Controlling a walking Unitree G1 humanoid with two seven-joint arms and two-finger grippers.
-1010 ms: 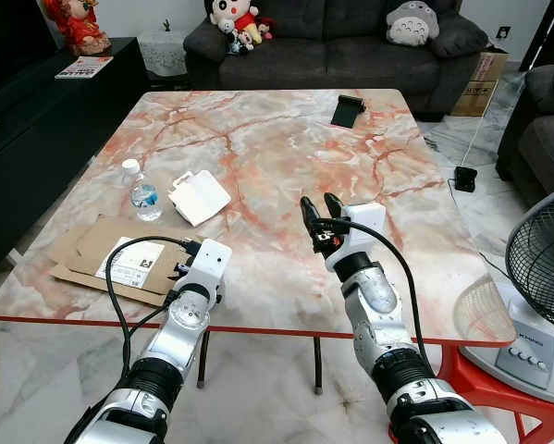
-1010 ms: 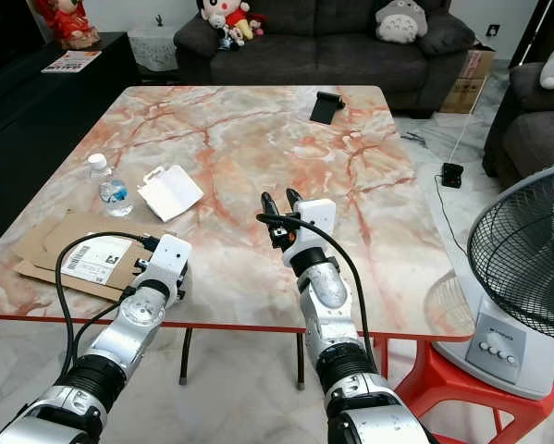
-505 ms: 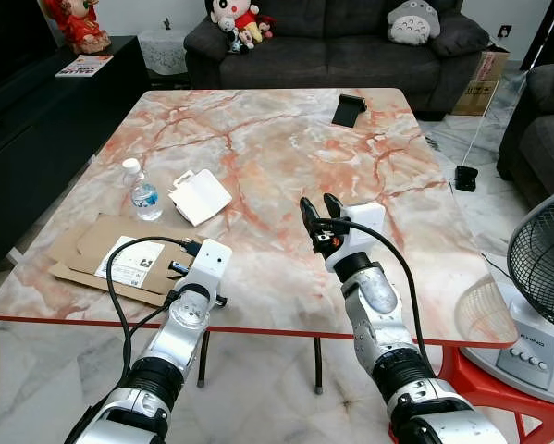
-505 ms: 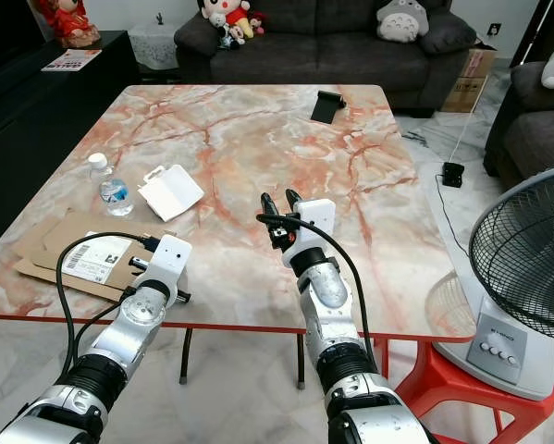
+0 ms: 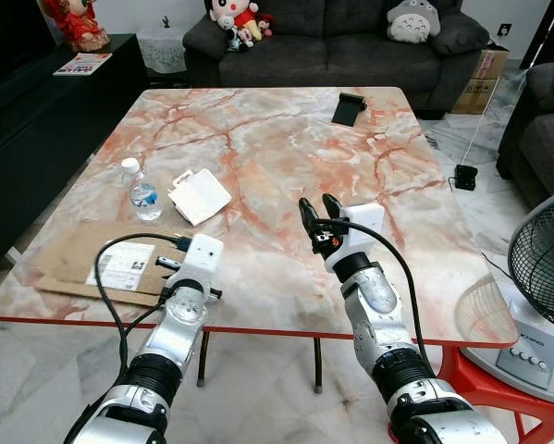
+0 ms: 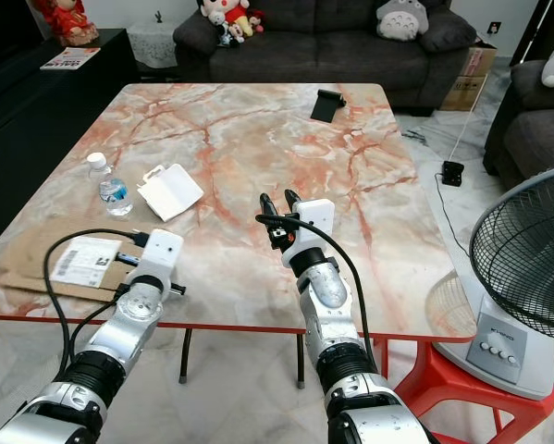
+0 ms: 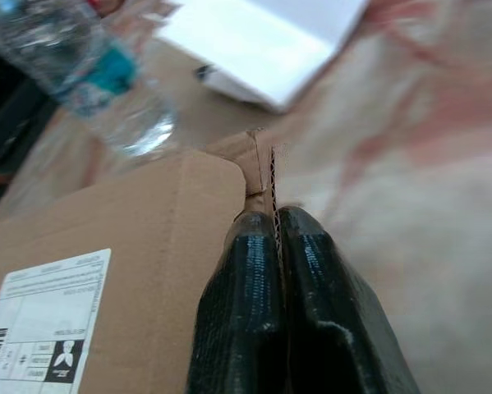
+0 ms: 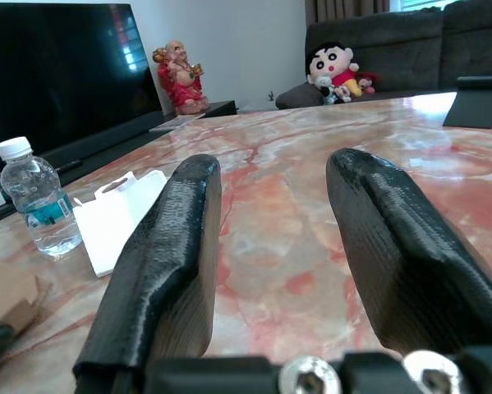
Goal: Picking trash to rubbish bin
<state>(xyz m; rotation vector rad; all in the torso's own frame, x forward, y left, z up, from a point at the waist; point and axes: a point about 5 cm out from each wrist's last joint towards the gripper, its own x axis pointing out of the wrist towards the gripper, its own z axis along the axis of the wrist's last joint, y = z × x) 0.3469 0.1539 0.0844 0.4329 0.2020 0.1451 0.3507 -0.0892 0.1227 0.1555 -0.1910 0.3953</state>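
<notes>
Cardboard [image 5: 82, 268] at table's [image 5: 286, 157] near-left edge, bottle [image 5: 144, 194] just behind it.

A flattened brown cardboard sheet [image 6: 50, 268] with a white label lies at the pink marble table's [image 6: 258, 139] near-left edge, the left gripper [image 6: 129, 261] at it; the right gripper [image 6: 277, 205] hovers mid-table.

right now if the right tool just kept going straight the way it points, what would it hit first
Probably nothing close. The right tool is open above the table, pointing across bare marble toward the sofa. The white bag and water bottle sit off to its left, outside that line, though depth is hard to judge.
</notes>
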